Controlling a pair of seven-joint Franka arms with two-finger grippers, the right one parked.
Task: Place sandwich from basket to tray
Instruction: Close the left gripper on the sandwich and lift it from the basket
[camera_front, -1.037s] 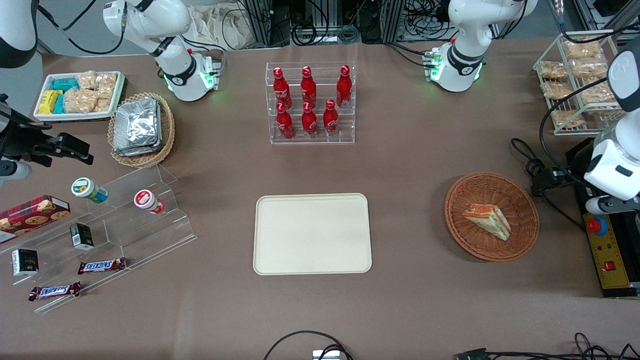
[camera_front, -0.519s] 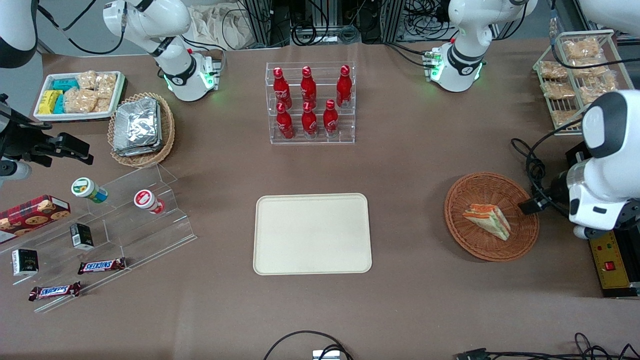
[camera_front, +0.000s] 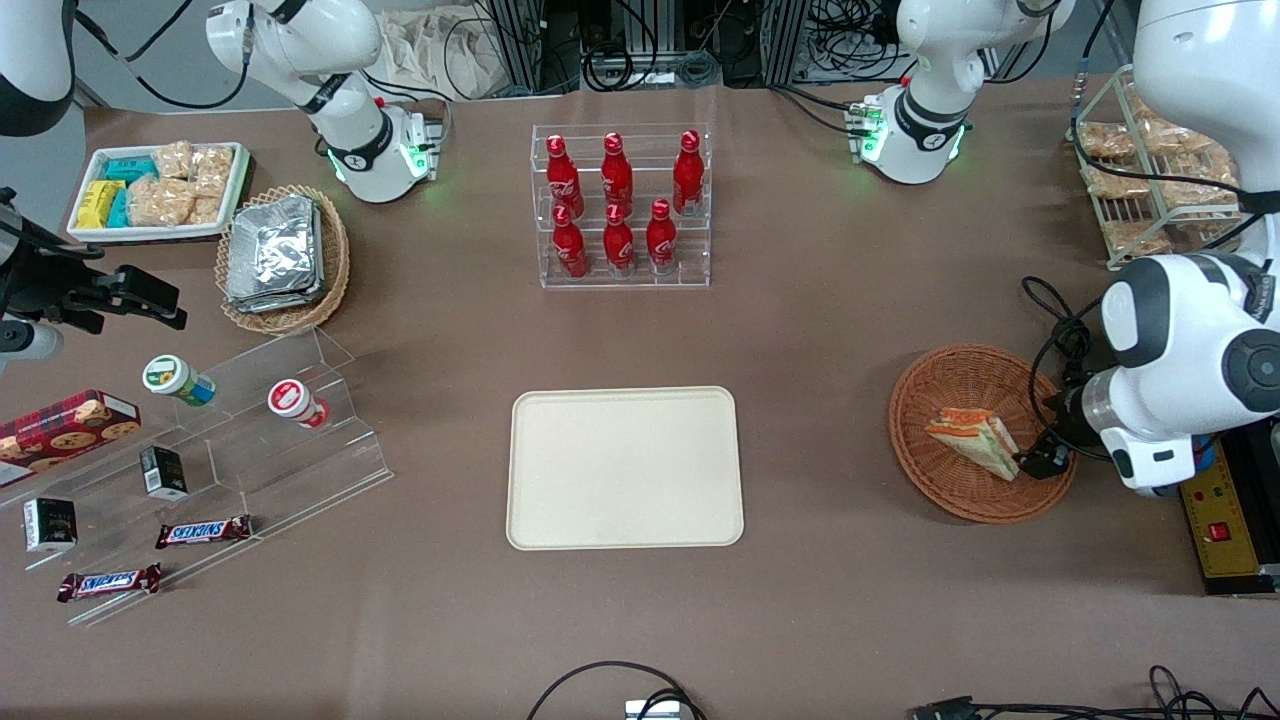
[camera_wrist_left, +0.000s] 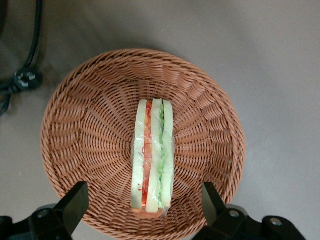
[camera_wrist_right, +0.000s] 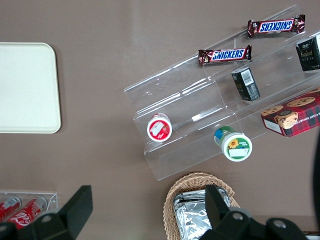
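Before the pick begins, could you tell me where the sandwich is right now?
The sandwich lies inside the basket, toward the working arm's end of the table from the tray; the open gripper hovers above it.

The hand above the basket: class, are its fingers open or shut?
Open. In the wrist view the hand hovers over the basket, its fingers spread wider than the sandwich, touching nothing.

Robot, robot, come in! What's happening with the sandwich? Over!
Gripper open, above the basket. Sandwich lying in it, not grabbed yet. Tray waiting.
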